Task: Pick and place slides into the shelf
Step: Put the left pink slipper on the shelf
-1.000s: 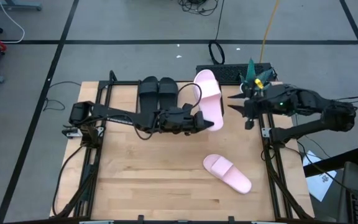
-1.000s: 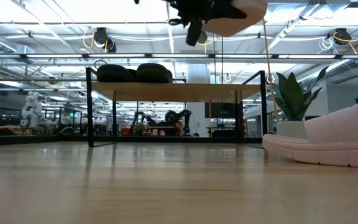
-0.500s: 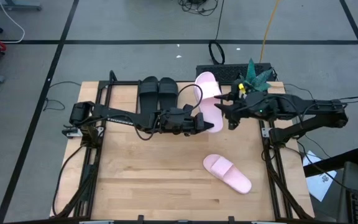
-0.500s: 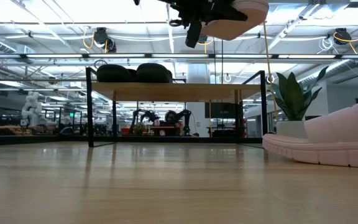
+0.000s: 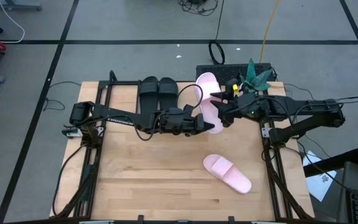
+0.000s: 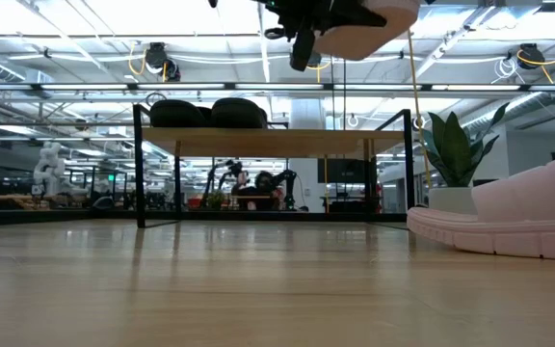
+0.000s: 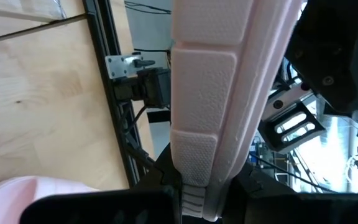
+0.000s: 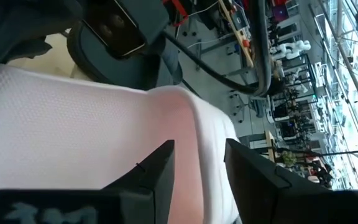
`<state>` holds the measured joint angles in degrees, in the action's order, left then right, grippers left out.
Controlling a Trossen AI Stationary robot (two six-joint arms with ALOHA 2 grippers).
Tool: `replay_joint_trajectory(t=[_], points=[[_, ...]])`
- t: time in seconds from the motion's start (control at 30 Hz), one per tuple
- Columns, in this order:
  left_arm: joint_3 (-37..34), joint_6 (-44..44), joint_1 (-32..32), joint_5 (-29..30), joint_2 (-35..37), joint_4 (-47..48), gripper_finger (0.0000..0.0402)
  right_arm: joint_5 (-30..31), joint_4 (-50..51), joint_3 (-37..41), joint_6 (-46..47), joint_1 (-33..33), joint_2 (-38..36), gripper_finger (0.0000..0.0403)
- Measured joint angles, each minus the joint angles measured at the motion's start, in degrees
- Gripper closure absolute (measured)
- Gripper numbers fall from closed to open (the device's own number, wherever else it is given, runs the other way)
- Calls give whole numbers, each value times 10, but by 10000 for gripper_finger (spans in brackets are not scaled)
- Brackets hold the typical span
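Two black slides (image 5: 158, 91) sit side by side on the shelf (image 6: 277, 142) at the table's far edge, soles on its plank. One pink slide (image 5: 227, 173) lies flat on the table, near right. My left gripper (image 5: 205, 122) is shut on the second pink slide (image 5: 209, 93), which is raised high beside the black pair. My right gripper (image 5: 218, 109) has come level from the right. It is open, with a finger on either side of that slide's right edge (image 8: 197, 124). My left gripper pinches the pink slide's near end (image 7: 194, 168) between its two fingers, coming level from the table's left. The slide is lifted clear above shelf height (image 6: 374, 17) and stretches away toward the far edge. My right gripper: whether its fingers (image 8: 157, 171) touch the slide, I cannot tell.
A potted plant (image 5: 253, 73) stands at the far right corner, close behind my right arm. The shelf's black legs (image 6: 141, 164) rise from the table. Bare wood stretches across the near and left parts of the tabletop (image 5: 142, 180).
My right gripper has moved toward the table's left, from beside the plant up to the raised pink slide, and its open fingers now flank the slide's edge. My left gripper has kept the slide aloft in about the same place.
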<state>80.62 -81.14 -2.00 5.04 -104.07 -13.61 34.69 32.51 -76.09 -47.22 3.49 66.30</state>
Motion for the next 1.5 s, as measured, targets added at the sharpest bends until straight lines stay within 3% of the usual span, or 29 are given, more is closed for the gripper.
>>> replay_joint_trajectory(t=[0.37,0.5,0.67,0.9,0.97,1.23,1.5], points=[[0,0,-7,-1,0,0,357,2,-9,0,-11,-30,3,279],[0,0,-10,3,0,-4,357,0,-10,0,-7,-45,3,312],[0,0,-11,4,0,-16,358,-1,-7,0,-6,-49,3,388],[0,13,-12,-4,0,-30,358,7,-7,0,2,-49,3,398],[0,11,-11,-4,0,-30,335,21,-10,0,0,-49,3,398],[0,51,-13,-11,0,-29,179,50,-2,1,-2,-50,3,401],[0,35,-31,-38,0,3,119,59,6,1,-4,-49,3,402]])
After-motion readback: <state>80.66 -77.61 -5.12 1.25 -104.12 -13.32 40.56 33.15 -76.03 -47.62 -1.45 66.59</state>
